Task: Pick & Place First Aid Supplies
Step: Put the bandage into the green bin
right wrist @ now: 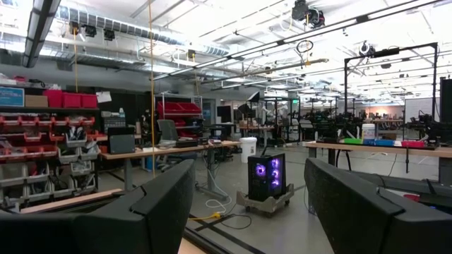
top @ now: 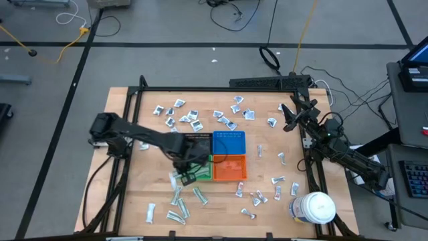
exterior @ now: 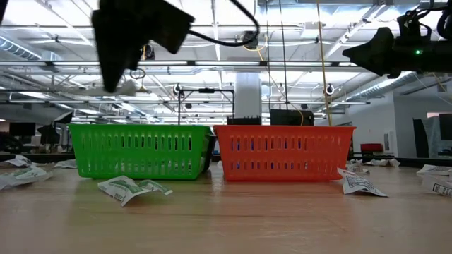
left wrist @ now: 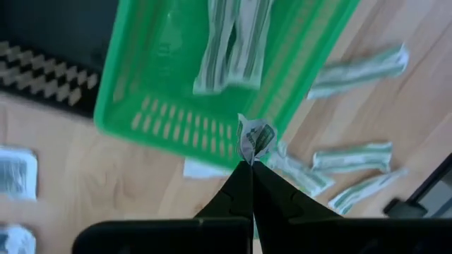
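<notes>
My left gripper (top: 185, 171) hangs above the table next to the green bin (top: 203, 173), shut on a small crumpled white-green packet (left wrist: 256, 137). In the left wrist view the packet shows over the green bin's (left wrist: 212, 77) side wall, and two long strip packets (left wrist: 230, 44) lie inside the bin. More first aid supplies lie loose on the wood, some strips (top: 179, 204) near the front edge and squarish ones (top: 182, 115) at the back. My right gripper (top: 289, 118) waits open and raised at the table's right edge, with nothing between its fingers (right wrist: 173, 190). My left gripper pinches the packet by its edge (left wrist: 250, 156) between its two fingertips. The fingers come from above, pointing down. The packet sticks out beyond the fingertips, crumpled and lifted clear of table and bin.
A blue bin (top: 229, 142), an orange bin (top: 229, 168) and a black bin (top: 198, 141) stand with the green one at mid-table. A large white jar (top: 314, 207) lies at the near right corner. Loose packets (top: 257, 197) dot the right half.
</notes>
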`<action>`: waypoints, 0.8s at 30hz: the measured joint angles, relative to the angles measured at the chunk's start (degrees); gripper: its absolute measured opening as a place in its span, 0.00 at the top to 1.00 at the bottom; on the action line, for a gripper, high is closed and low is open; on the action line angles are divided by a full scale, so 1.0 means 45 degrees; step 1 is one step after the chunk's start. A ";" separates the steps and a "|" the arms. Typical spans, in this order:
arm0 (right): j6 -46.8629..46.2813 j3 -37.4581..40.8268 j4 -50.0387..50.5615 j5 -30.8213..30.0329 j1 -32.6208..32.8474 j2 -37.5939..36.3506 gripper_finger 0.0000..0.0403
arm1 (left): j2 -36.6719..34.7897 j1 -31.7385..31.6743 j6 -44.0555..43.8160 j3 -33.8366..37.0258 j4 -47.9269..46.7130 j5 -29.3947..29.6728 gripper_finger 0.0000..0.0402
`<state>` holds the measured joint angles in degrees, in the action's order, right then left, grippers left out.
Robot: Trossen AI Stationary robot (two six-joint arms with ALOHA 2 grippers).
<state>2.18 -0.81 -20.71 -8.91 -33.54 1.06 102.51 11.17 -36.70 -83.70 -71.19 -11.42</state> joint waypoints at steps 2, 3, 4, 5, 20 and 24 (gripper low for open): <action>-0.0001 0.0002 0.0003 0.0000 0.0000 -0.0002 0.35 | 0.0427 -0.0195 0.0217 -0.0616 -0.0221 0.0009 1.00; -0.0001 -0.0002 0.0000 0.0000 0.0000 0.0000 0.35 | 0.0641 -0.0282 0.0317 -0.0905 -0.0358 0.0022 1.00; -0.0001 -0.0003 0.0000 0.0000 0.0000 0.0001 0.35 | 0.0812 -0.0356 0.0422 -0.1146 -0.0471 0.0020 1.00; -0.0001 0.0002 0.0000 0.0000 0.0000 -0.0004 0.35 | 0.0991 -0.0434 0.0479 -0.1376 -0.0584 0.0037 1.00; -0.0001 0.0002 -0.0005 0.0000 0.0000 0.0001 0.35 | 0.1591 -0.0717 -0.0154 -0.1960 -0.0141 0.1668 1.00; -0.0001 -0.0001 -0.0003 0.0000 0.0000 0.0000 0.35 | 0.1825 -0.0702 -0.0216 -0.1797 -0.0006 0.1904 1.00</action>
<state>2.17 -0.81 -20.72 -8.91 -33.54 1.05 110.72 8.01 -37.67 -91.79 -71.22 -2.85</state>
